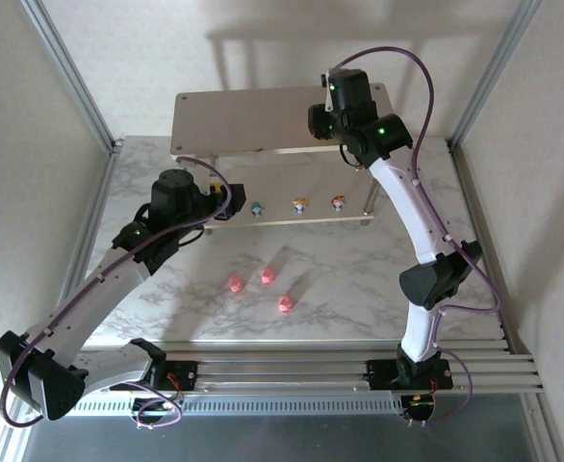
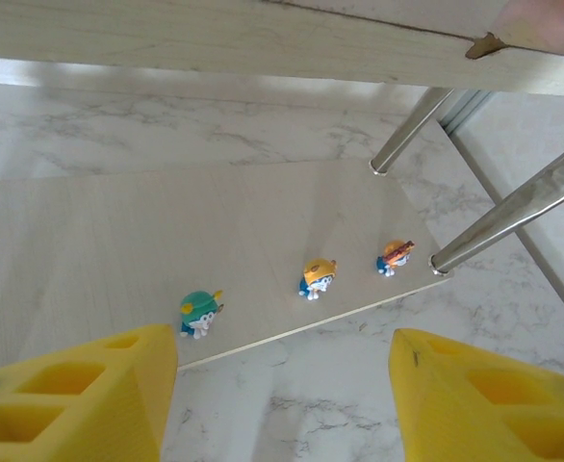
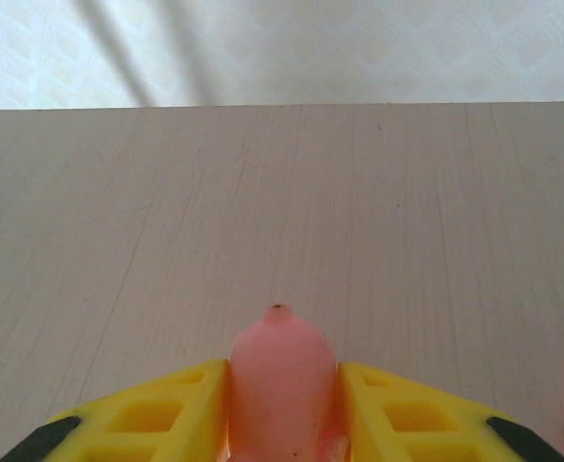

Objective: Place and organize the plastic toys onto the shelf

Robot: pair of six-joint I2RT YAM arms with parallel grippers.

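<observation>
Closest to my left wrist camera are my own yellow fingers [image 2: 80,395], one at each lower corner. My left gripper [image 2: 280,339] has its jaws apart, with nothing between them but the marble table [image 2: 292,414] and the front edge of the shelf's lower board [image 2: 118,231]. From above, my left arm [image 1: 118,265] reaches in to the left end of that board.

On the lower board three small figures stand upright in a row near the front edge, well apart from one another. From the left they are the teal figure [image 2: 199,314], the yellow figure [image 2: 318,274] and the red figure [image 2: 395,255]. The last stands just beside a slanting metal leg [image 2: 523,207].

In front of the shelf [image 1: 243,120], on the open table, lie three more toys. There is a pink pig [image 1: 234,283], another pink pig [image 1: 268,274] near it and slightly farther back, and a third pink pig [image 1: 284,304] to the right and nearest my bases.

On the right, my right arm [image 1: 412,207] bends up over the right end of the top board [image 3: 282,192]. There my right gripper [image 3: 282,371] is clamped on the held pig [image 3: 280,337], with a yellow finger pressed against each of its sides. I cannot tell whether the pig touches the board. A pink sliver shows at the lower right edge of that view, too cut off to name.
</observation>
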